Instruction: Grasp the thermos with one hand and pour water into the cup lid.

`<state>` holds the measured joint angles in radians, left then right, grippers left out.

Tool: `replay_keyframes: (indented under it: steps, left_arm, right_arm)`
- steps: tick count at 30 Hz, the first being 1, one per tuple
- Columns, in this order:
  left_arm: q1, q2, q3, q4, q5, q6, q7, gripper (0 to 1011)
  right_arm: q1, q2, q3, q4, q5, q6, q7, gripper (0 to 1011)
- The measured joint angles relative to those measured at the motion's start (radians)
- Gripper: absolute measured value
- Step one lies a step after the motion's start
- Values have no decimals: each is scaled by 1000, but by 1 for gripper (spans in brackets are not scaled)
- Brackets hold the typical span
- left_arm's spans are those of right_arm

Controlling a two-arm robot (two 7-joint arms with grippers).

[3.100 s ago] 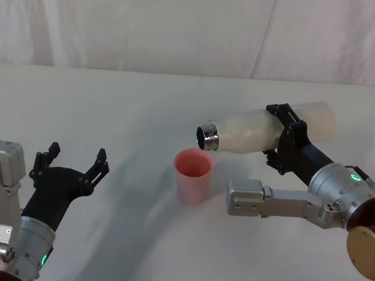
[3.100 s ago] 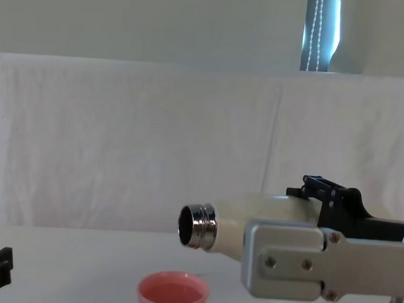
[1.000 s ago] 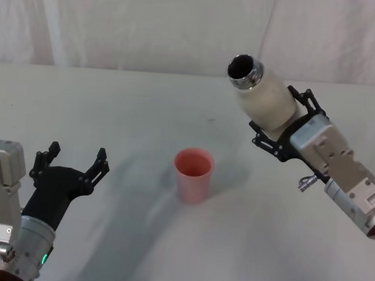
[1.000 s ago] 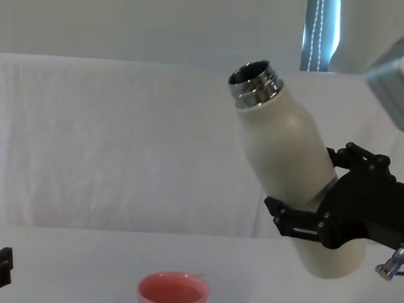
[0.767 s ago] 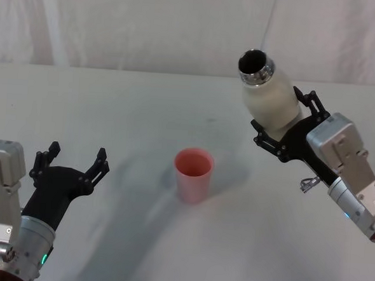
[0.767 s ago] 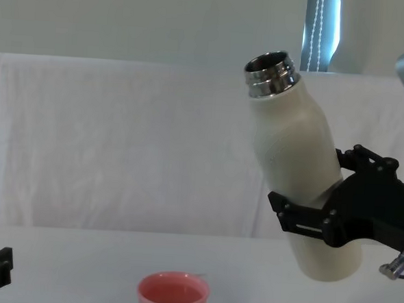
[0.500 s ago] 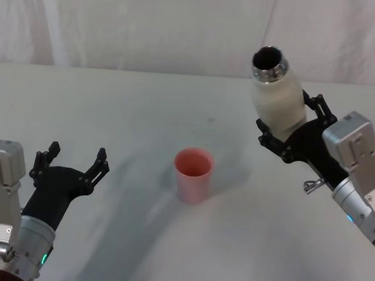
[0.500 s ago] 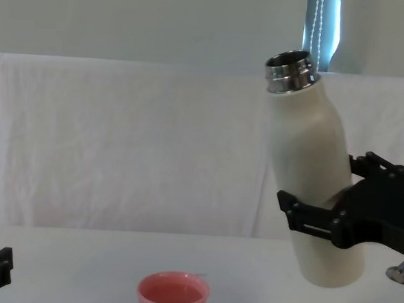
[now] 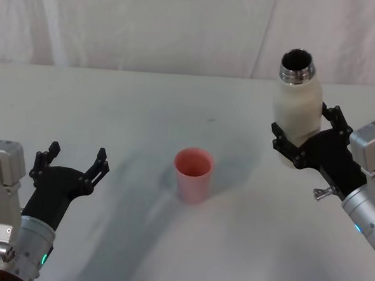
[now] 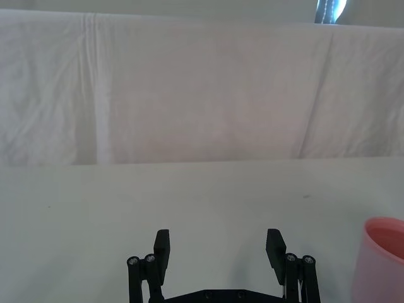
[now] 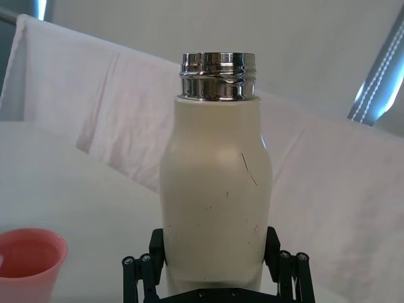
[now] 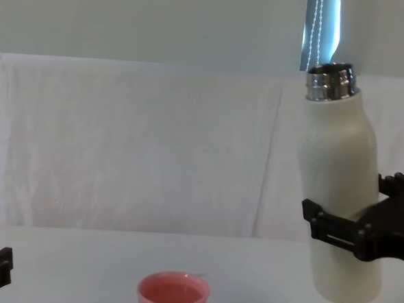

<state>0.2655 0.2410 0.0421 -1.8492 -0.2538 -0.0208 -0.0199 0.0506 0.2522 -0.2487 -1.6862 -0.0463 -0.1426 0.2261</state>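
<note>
A white table (image 9: 144, 112) sits in front of a wrinkly white cloth wall (image 9: 150, 23). The right gripper (image 9: 308, 145) is at 3 o'clock on the table, fingers squeezed around the thermos (image 9: 296, 99), which stands almost straight up, while the left gripper (image 9: 71, 165) waits at 8 o'clock with its fingers spread wide. The pink cup lid stands in the middle, and the right wrist view shows tiny scratches on the thermos (image 11: 214, 189).

Tabletop (image 9: 145, 106): white, matte, covering the lower three quarters of the head view, with a draped white cloth backdrop (image 9: 131, 22) behind its far edge. Resting on it: one cup lid, small, round, pink, upright, rim up, just below the centre of the frame, casting a faint shadow toward the lower left.
</note>
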Motion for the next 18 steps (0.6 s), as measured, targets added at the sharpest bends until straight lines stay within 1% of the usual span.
replay_keyframes:
  steps: [10,15,18]
  left_arm:
    - [0,0,0,0,0,0,0,1001]
    - [0,0,0,0,0,0,0,1001]
    - [0,0,0,0,0,0,0,1001]
  right_arm:
    - [-22,-23,34,38,72,-31,-2,957]
    - [-30,-30,47,57,95,-33,-2,958]
    - [-32,-32,50,64,99,-32,-2,957]
